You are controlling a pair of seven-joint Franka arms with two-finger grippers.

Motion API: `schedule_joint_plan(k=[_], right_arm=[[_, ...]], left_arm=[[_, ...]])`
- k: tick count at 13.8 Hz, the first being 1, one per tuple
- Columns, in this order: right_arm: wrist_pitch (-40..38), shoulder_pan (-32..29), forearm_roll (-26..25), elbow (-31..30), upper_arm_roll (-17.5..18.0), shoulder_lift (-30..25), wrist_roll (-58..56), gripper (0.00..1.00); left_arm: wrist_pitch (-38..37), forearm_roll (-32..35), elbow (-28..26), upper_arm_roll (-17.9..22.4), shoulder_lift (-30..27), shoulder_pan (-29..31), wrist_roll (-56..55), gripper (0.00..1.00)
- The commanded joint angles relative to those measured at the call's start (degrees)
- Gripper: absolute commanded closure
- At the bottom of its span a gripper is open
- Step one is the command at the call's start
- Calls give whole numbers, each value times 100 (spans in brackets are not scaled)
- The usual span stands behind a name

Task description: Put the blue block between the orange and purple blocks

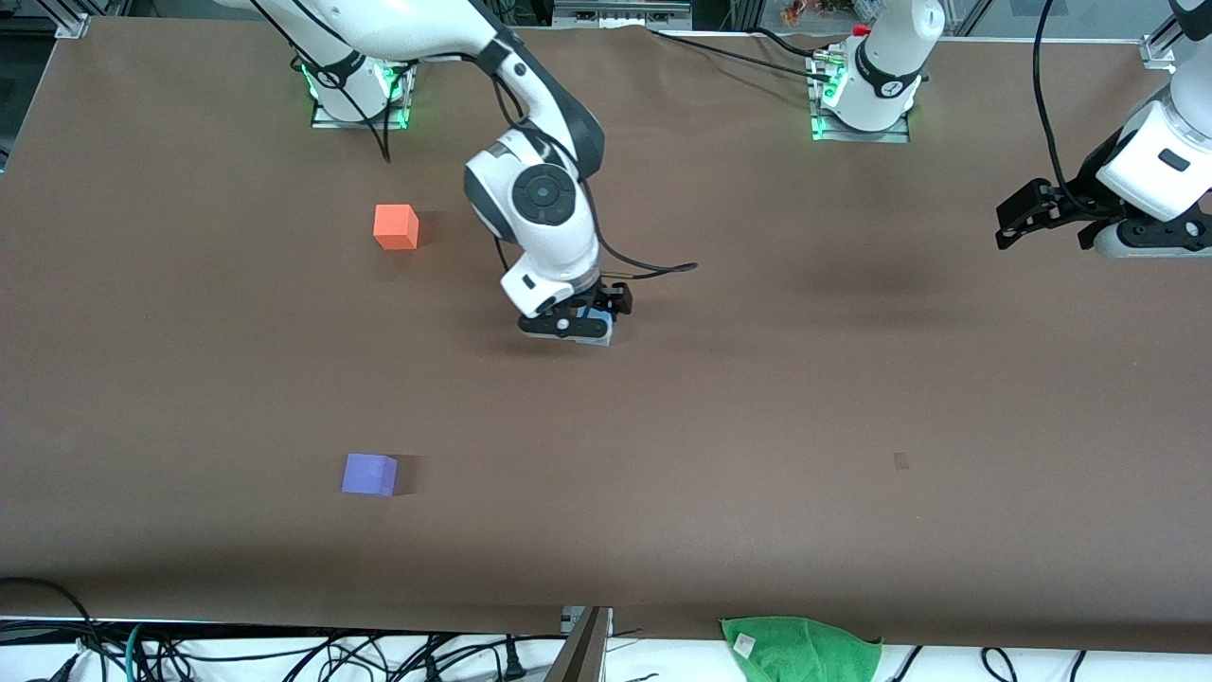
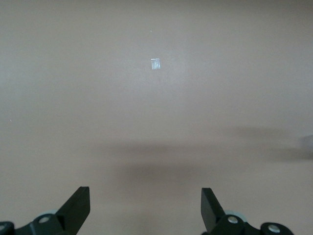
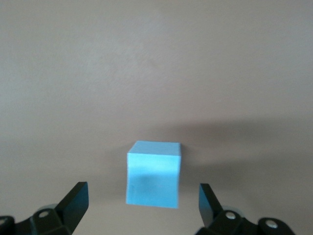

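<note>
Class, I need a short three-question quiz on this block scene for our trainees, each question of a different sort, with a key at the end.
1. True or false: the right gripper has its jaws shut on the blue block.
2. Which block lies nearer the front camera: A) the orange block B) the purple block?
3. Fill in: the left gripper waits with open jaws over the bare table at the ____ arm's end.

Key
1. False: the jaws stand open above the block, which rests on the table.
2. B
3. left
</note>
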Motion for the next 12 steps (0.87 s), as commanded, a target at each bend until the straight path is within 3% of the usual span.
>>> schedule_joint_plan(k=[1,12], right_arm=[[262,112,-28,115,-66,275,173,0],[271,130,-300,63,-75,610,226,0]], left_arm=[[-330,-187,250,-23,174,67,84,0],[-1095,-390,435,-14,331,102,102,0]])
